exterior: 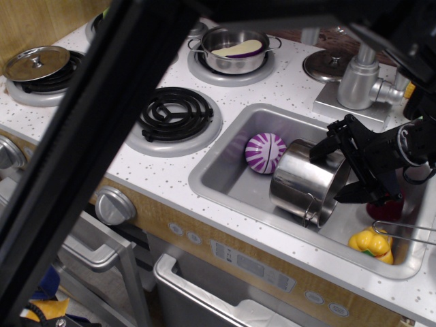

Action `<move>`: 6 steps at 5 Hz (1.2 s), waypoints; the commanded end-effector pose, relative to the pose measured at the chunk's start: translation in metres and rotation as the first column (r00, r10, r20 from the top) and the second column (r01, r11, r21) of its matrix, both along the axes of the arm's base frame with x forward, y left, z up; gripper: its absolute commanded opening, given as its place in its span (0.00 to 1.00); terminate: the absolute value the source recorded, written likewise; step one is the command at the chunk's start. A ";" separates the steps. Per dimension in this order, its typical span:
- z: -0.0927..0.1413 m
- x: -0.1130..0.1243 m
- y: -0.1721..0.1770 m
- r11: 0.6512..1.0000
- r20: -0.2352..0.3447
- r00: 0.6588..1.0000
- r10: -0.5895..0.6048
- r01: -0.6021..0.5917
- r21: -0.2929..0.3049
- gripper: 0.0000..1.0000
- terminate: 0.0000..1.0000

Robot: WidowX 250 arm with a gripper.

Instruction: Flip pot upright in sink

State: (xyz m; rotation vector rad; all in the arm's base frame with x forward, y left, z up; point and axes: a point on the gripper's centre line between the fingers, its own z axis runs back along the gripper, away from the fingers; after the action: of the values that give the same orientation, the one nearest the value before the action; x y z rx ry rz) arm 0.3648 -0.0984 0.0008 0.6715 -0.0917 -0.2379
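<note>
Beside the pot (308, 182) (on its side), spread fingers (325, 146) hover.

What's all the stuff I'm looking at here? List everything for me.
pot: 1, shiny steel, on its side in the sink
sink: 1, grey, set in the white speckled counter
ball: 1, purple and white striped, in sink beside pot
red toy: 1, sink, right, partly hidden
yellow toy: 1, sink front right corner
shallow pot: 1, steel, back burner, pale and purple piece inside
black coil burner: 1, counter
pot lid: 1, steel, left burner
faucet: 1, grey, behind sink
gripper: 1, black, jaws open at the pot's mouth
</note>
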 end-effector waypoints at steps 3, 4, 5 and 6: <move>0.030 0.011 0.048 0.973 0.004 0.997 0.077 -0.074 -0.217 0.00 0.00; 0.038 0.012 0.048 0.945 -0.031 0.993 0.112 -0.116 -0.307 0.00 0.00; 0.042 0.013 0.043 0.926 -0.041 0.991 0.128 -0.134 -0.353 0.00 0.00; 0.032 0.010 0.050 0.921 -0.003 0.996 0.084 -0.078 -0.380 1.00 0.00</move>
State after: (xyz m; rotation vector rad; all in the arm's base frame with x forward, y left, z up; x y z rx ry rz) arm 0.3634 -0.0483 -0.0005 0.3018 -0.0268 -0.1416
